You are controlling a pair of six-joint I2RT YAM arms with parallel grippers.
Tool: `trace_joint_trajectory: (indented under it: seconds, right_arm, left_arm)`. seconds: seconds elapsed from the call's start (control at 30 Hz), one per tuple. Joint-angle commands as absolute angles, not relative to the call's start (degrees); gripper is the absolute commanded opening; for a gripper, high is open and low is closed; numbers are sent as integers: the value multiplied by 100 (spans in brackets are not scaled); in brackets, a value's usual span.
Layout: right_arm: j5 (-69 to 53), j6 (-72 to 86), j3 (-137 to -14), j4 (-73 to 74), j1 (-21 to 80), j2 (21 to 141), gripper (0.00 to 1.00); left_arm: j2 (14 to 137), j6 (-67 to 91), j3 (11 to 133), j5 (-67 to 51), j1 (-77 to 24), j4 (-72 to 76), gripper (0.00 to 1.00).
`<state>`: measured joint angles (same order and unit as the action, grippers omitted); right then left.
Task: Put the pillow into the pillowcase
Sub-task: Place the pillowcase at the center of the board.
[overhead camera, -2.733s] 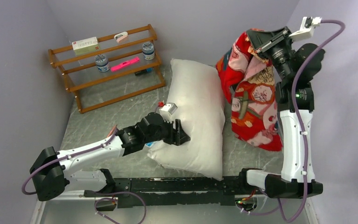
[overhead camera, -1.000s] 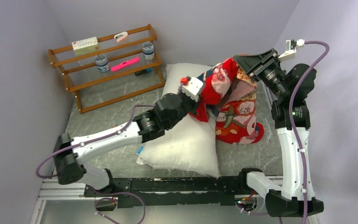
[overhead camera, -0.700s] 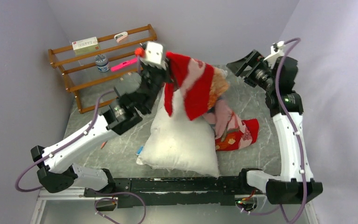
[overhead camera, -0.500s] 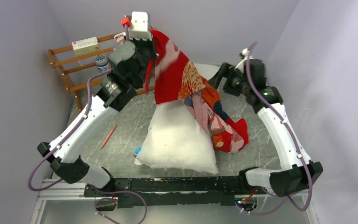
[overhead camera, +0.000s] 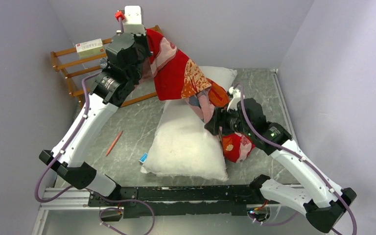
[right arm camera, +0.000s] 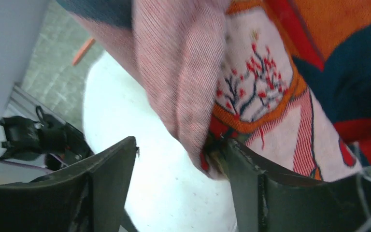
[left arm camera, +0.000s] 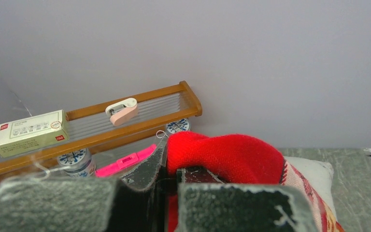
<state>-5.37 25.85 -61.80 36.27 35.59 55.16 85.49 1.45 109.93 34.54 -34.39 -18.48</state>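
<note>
- Red cloth first: the pillowcase (overhead camera: 176, 81) hangs in a long slant from 11 o'clock down to 4 o'clock. Its low end is bunched on the table (overhead camera: 127, 115) against the pillow's right edge.
- My left gripper (left arm camera: 166, 171) is clamped tight on a red corner of it. It's held high over the wooden rack (overhead camera: 73, 88) at 10 o'clock, close to the back wall, so I've little room behind it.
- I see the pillow (overhead camera: 186, 147) lying flat mid-table, running 12 to 6, its far corner near the back wall and its near edge close to the arm bases.
- On the right gripper (right arm camera: 181, 164) the jaws stand parted. A pink-backed fold dangles between them and brushes one finger, nothing gripped.
- I've got open grey tabletop at 8 o'clock with only an orange pencil (overhead camera: 113, 142) on it, plus a bare strip at 3 o'clock along the right wall.
- Against half a second ago, the right arm has swung from 1 o'clock down to the pillow's right edge. The left arm has climbed further back, and the pillow has barely shifted.
</note>
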Motion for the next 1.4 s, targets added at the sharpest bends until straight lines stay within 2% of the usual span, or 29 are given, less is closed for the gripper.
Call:
trace_joint_trajectory:
  seconds: [0.0, 0.07, 0.23, 0.3, 0.33, 0.4, 0.43, 0.57, 0.7, 0.8, 0.97, 1.13, 1.2, 1.37]
  right_arm:
    - [-15, 2747, -5556, 3534, 3688, 5084, 73]
    - [-4, 2825, -5329, 3340, 3708, 4945, 72]
    - [334, 2749, -4939, 2739, 3735, 4940, 57]
    - [445, 2752, -4832, 2490, 3740, 4952, 44]
    - [509, 2771, -4827, 2397, 3736, 4942, 35]
    - [1017, 2851, -5131, 2566, 3738, 4851, 6]
    - [1461, 2912, -5385, 2808, 3736, 4799, 0]
    - [3654, 2816, -6672, 3424, 3736, 4454, 0]
    - [3839, 1914, -7491, 2789, 3735, 4361, 0]
    - [2703, 1410, -8089, 2550, 3736, 4546, 0]
    - [355, 1255, -8870, 2669, 3738, 4780, 0]
    - [-2239, 1773, -8810, 2090, 3738, 4731, 0]
    - [-2698, 2146, -8590, 1635, 3736, 4732, 0]
    - [-2497, 2808, -8197, 1365, 3736, 5104, 0]
  left_arm:
    - [8099, 371, 11067, 3460, -3358, -1267, 5]
    - [8096, 444, 10991, 3426, -3356, -1238, 5]
    - [8074, 521, 10889, 3422, -3350, -1200, 5]
    - [8098, 470, 10936, 3470, -3349, -1219, 5]
    - [8107, 422, 10953, 3502, -3349, -1221, 5]
    - [8100, 324, 10962, 3632, -3339, -1187, 5]
    - [8084, 257, 10945, 3714, -3332, -1144, 5]
    - [7750, -442, 10373, 3996, -3327, -173, 5]
    - [7769, -562, 10993, 4120, -3327, -478, 5]
    - [7719, -739, 11447, 4211, -3328, -645, 5]
    - [7143, -1376, 11404, 4622, -3331, -133, 5]
    - [6513, -2196, 11198, 4958, -3331, 602, 5]
    - [6376, -2554, 11118, 5167, -3337, 774, 5]
    - [6193, -3174, 10701, 5397, -3340, 647, 5]
